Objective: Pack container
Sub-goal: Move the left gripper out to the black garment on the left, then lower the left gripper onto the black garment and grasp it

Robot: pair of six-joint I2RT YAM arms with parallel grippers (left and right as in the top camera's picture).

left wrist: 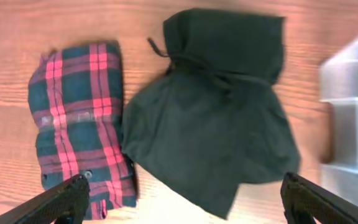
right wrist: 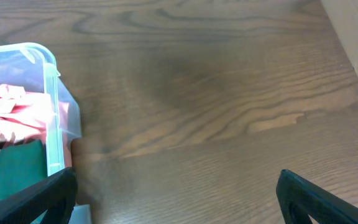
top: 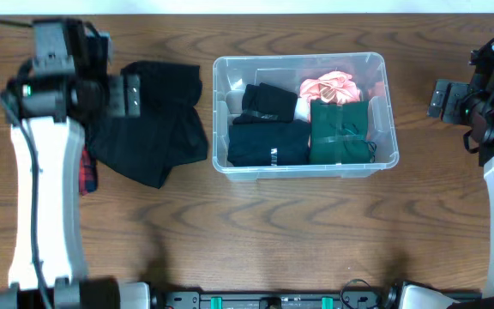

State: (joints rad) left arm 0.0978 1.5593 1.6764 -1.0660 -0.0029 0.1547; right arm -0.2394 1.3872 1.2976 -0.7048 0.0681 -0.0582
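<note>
The clear container (top: 298, 58) stands mid-table, holding folded black clothes (top: 268, 129), a pink cloth (top: 328, 87) and a folded green cloth (top: 341, 130). To its left a crumpled black garment (top: 157, 129) lies on the wood. A folded red plaid garment (left wrist: 82, 118) lies beside it, mostly hidden under my left arm in the overhead view. My left gripper (left wrist: 184, 186) hangs open above these two garments, holding nothing. My right gripper (right wrist: 176, 180) is open over bare table just right of the container's wall (right wrist: 51, 93), also holding nothing.
The wooden table (top: 316, 232) stretches in front of the container. Its right edge (right wrist: 347, 50) shows in the right wrist view. A corner of the container (left wrist: 353, 118) lies to the right of the black garment (left wrist: 216, 106).
</note>
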